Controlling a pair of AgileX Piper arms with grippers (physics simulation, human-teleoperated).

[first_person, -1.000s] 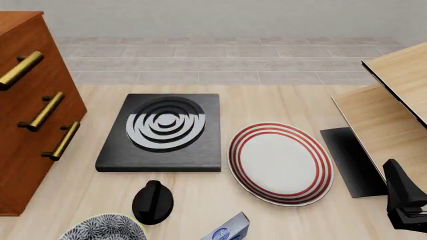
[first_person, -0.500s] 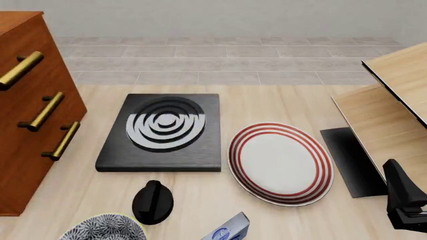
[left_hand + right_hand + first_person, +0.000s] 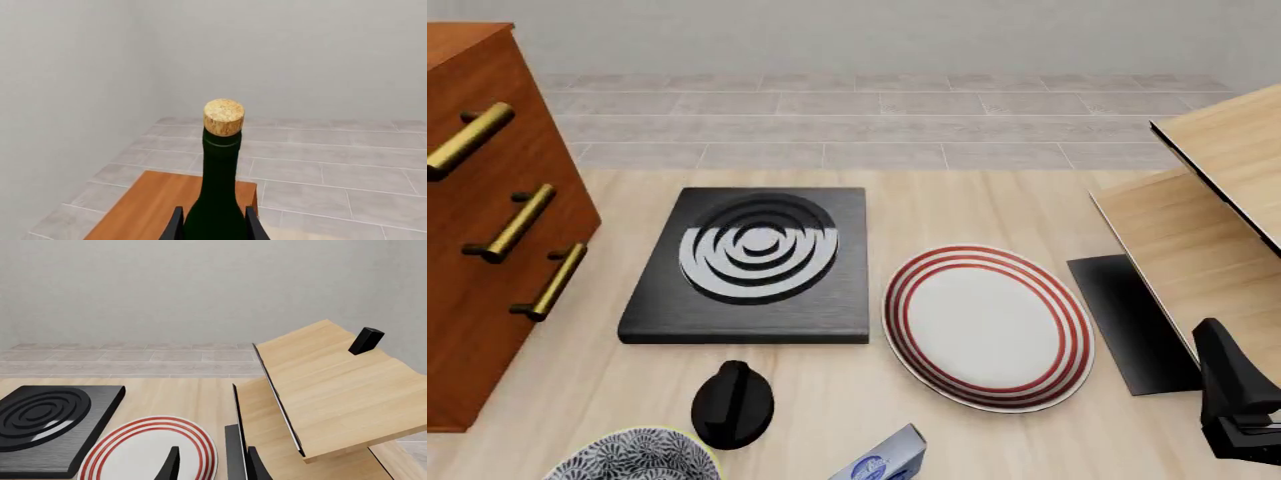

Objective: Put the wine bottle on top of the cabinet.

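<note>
While the left gripper (image 3: pixel 213 227) is clamped on the wine bottle (image 3: pixel 217 200), held upright short of the cabinet (image 3: pixel 160 210) top, the right gripper (image 3: pixel 208 465) sits empty with fingers apart over the striped plate (image 3: pixel 143 450), next to the shelf unit (image 3: pixel 333 395) and burner block (image 3: pixel 47 427)

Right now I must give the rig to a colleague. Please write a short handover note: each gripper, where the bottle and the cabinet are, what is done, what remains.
Left gripper: shut on the wine bottle, held upright with the cork up, seen only in the left wrist view.
Right gripper: open, holding nothing, low near the red-striped plate and the light-wood shelf unit.
Cabinet: at the table's left side; its top shows beyond the bottle.
Done: bottle grasped and lifted.
Left: bring it over the cabinet top, set it down, release.
</note>
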